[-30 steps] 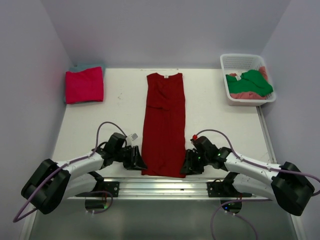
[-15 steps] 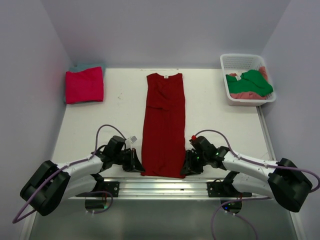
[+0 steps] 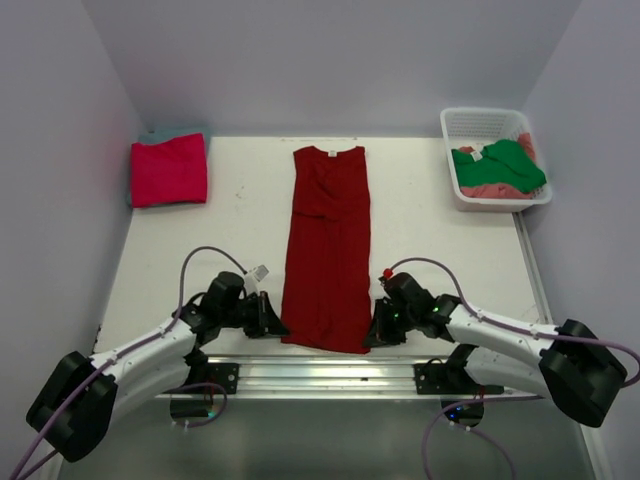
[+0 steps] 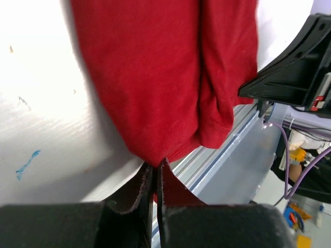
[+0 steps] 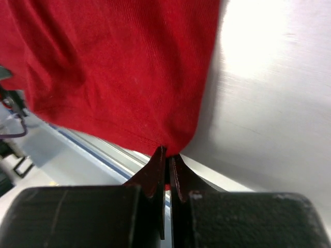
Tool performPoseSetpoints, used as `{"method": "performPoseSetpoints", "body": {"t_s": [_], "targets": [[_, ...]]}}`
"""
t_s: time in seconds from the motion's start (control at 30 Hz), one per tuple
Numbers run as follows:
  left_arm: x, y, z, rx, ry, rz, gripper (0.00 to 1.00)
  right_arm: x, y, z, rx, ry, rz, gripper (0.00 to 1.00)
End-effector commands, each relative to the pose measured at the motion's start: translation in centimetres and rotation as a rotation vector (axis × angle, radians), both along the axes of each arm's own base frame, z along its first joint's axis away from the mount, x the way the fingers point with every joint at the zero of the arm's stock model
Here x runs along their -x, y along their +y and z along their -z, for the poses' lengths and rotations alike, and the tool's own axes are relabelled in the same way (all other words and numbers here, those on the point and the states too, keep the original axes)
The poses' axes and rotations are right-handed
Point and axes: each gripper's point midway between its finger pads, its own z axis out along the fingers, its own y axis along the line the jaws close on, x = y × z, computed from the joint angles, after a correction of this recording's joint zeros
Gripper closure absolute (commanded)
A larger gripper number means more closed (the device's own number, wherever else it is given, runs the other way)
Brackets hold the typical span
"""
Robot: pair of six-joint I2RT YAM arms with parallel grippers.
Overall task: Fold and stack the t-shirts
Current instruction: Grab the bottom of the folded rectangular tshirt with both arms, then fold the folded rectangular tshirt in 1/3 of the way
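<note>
A dark red t-shirt (image 3: 328, 245) lies folded into a long narrow strip down the middle of the table, collar at the far end. My left gripper (image 3: 274, 328) is shut on its near left hem corner (image 4: 153, 161), and my right gripper (image 3: 372, 338) is shut on its near right hem corner (image 5: 168, 150). The near hem is lifted slightly off the table. A folded magenta-pink t-shirt (image 3: 168, 170) rests on a teal t-shirt (image 3: 160, 134) at the far left. A green t-shirt (image 3: 502, 163) and a salmon-pink t-shirt (image 3: 495, 190) lie crumpled in the basket.
The white lattice basket (image 3: 482, 120) stands at the far right corner. A metal rail (image 3: 320, 375) runs along the near table edge beneath both grippers. Purple walls close in the left, back and right sides.
Both grippers have closed on the near hem corners of the dark red t-shirt. The left arm has drawn slightly left and the hem has lifted a little.
</note>
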Motion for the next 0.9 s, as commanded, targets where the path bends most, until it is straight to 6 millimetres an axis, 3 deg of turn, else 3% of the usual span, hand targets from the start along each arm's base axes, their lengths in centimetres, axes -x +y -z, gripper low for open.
{"method": "performPoseSetpoints", "body": {"t_s": [0.0,0.1,0.17,0.27,0.37,0.4,0.57,0.7,0.87], "targets": [[-2.2,-0.5,-2.4,0.01,-0.111,-0.035,1.0,-1.6,-0.4,-1.8,0.049,-0.106,-0.02,1.0],[-3.5,-0.5,-3.4,0.008,-0.189,-0.053,1.0,-3.3,-0.1,-3.6,0.071,-0.195,-0.054,1.0],[-4.2,-0.2,-3.4,-0.021,-0.233,-0.056,1.0,-4.5,-0.2,-3.9,0.115,-0.248,-0.063,1.0],[-6.0,0.1,-3.7,-0.068,-0.303,-0.08,1.0,-7.4,0.7,-6.1,0.144,-0.351,-0.064,1.0],[-8.0,0.0,-4.2,-0.097,-0.366,-0.109,1.0,-9.7,0.9,-7.0,0.191,-0.43,-0.053,1.0],[-9.4,-0.4,-5.4,-0.088,-0.416,-0.13,1.0,-10.2,0.9,-7.1,0.204,-0.447,-0.049,1.0],[-12.8,-0.9,-6.4,-0.138,-0.471,-0.168,1.0,-13.7,0.8,-8.6,0.274,-0.558,-0.008,1.0],[-16.2,-1.4,-8.8,-0.152,-0.563,-0.224,1.0,-16.0,0.2,-8.6,0.333,-0.599,0.025,1.0],[-19.0,-1.9,-9.8,-0.171,-0.61,-0.249,1.0,-18.8,0.3,-9.1,0.352,-0.641,0.034,1.0]]}}
